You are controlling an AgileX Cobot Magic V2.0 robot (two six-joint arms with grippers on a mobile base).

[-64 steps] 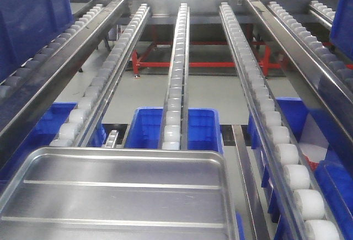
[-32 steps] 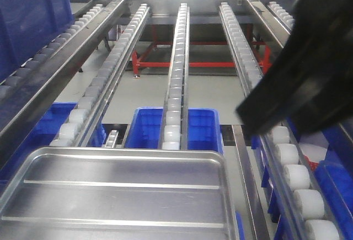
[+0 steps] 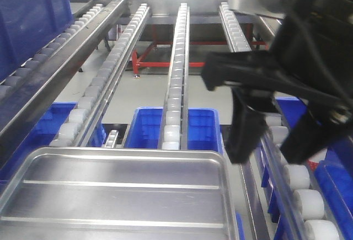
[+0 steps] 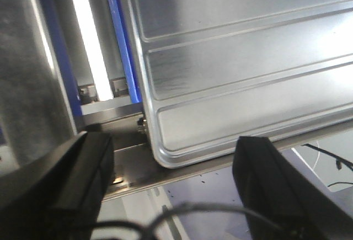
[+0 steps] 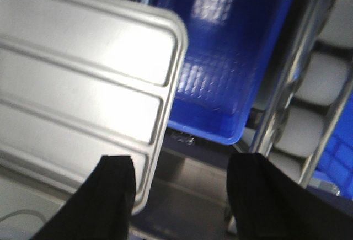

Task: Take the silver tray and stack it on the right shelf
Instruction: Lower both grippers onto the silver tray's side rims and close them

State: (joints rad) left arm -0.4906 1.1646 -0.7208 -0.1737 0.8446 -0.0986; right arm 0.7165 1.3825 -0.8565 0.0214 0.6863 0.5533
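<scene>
At the near end of the rack, low and left in the front view, the silver tray (image 3: pixel 116 196) lies flat with its open side up. Its long axis runs across the view from left to right, and its two ridges run the same way. Its far rim sits just short of the near ends of the left and middle roller tracks (image 3: pixel 175 85).

To its right and above it hangs the right tool (image 3: pixel 270 157), its two black fingers (image 3: pixel 242 132) spread wide with nothing between them. It is over the white rollers of the right shelf (image 3: pixel 298 176) and clear of the tray.

From the right wrist, the right tool (image 5: pixel 182 165) looks down on the tray's rounded corner (image 5: pixel 165 41). A blue bin (image 5: pixel 220 74) lies below, and the tray (image 5: pixel 77 85) spreads to the left.

From the left wrist, the left tool (image 4: pixel 174 143) is also wide open and empty. Another rounded corner of the tray (image 4: pixel 248 69) shows between its fingers (image 4: pixel 77 179), over a steel bar (image 4: pixel 127 165). The ridges run left to right, rising slightly.
</scene>
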